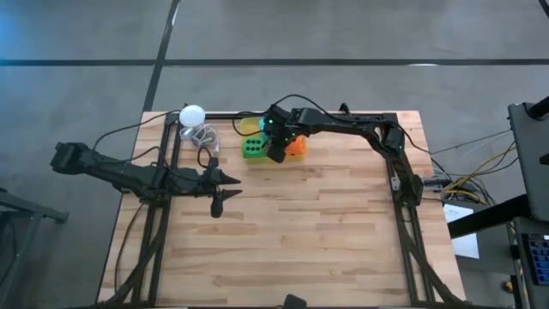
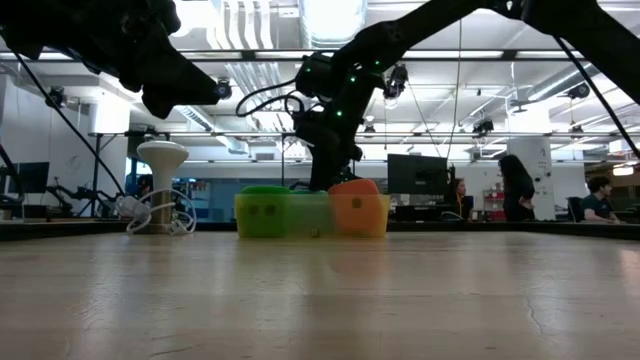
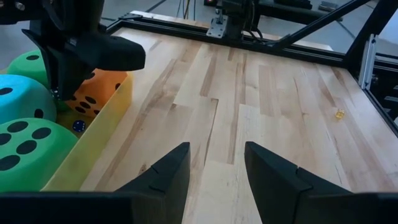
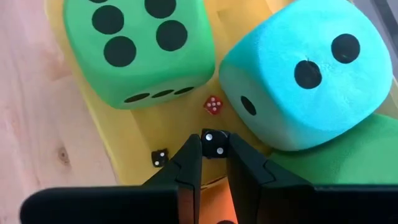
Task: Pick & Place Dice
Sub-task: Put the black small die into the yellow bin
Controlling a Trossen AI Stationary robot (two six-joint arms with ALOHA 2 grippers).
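A yellow tray (image 4: pixel 180 121) at the table's far edge holds the soft dice: a green one (image 4: pixel 140 46), a teal one (image 4: pixel 308 74), a second green one (image 4: pixel 354 155) and an orange one (image 3: pixel 99 93). On the tray floor lie a tiny red die (image 4: pixel 213 105) and a tiny black die (image 4: pixel 160 158). My right gripper (image 4: pixel 214 149) reaches down into the tray (image 1: pixel 249 126) between the green die (image 1: pixel 252 148) and the orange die (image 1: pixel 296 148), shut on another small black die. My left gripper (image 1: pixel 219 190) waits open over the table's left half. My right gripper pinches a small black die (image 4: pixel 214 144) between its two fingertips (image 4: pixel 193 158), only at their free ends. The fingers come from above, pointing down into the tray. The die looks lifted clear of the tray floor, between the green and teal dice.
A white ball (image 1: pixel 192 114) sits on a stand with a coiled cable at the far left corner. A tiny blue die (image 3: pixel 78 126) lies in the tray, and a tiny yellow one (image 3: pixel 339 114) lies on the bare wood. Black frame rails border the table (image 1: pixel 283 249).
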